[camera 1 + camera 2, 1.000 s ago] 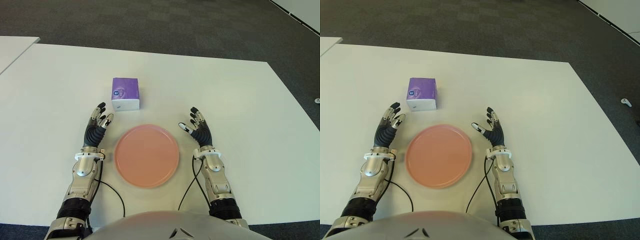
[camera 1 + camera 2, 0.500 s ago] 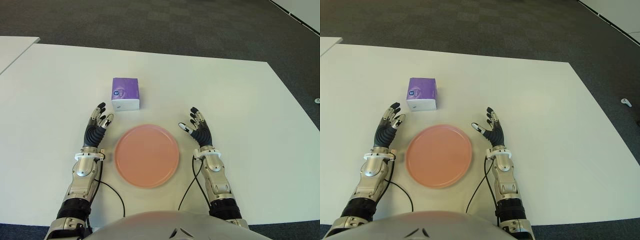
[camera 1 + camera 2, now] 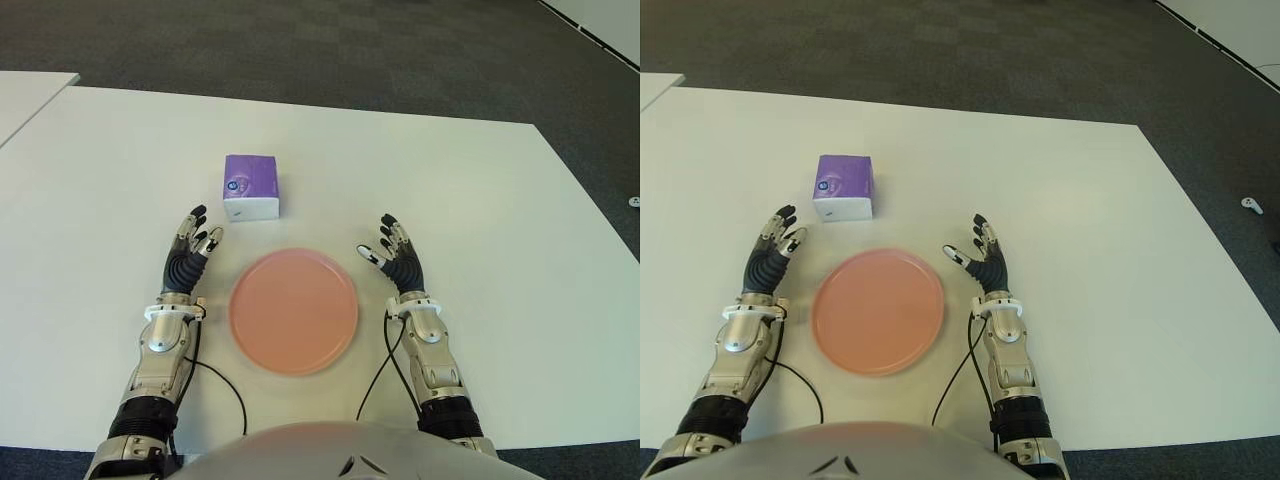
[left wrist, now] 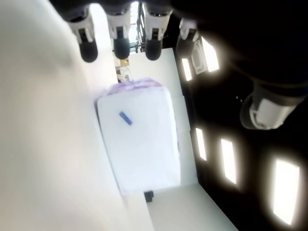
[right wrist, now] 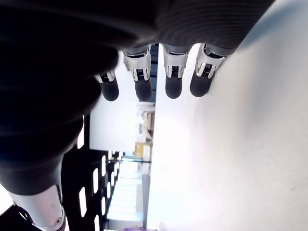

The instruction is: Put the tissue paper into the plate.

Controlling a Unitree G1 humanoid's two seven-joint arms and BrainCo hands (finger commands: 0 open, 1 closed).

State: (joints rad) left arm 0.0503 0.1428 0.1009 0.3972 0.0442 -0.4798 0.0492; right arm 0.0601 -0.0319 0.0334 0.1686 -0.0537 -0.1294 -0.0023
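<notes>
Left eye view shows a wide white worktop [image 3: 480, 190] with a round, flat, salmon-pink plate [image 3: 293, 311] near its front edge, between the two arms. A small purple-and-white tissue paper pack [image 3: 250, 187] sits on the worktop beyond the plate and toward the robot's left, apart from the plate's rim and held by nothing. The left robot hand [image 3: 187, 262] shows just left of the plate, its fingers spread and pointing toward the pack, a gap remaining between the fingertips and the pack; the left wrist view confirms the extended fingers with the pack lying ahead of them. The right robot hand [image 3: 398, 260] shows just right of the plate, fingers likewise spread and empty, with straight fingertips in its wrist view.
</notes>
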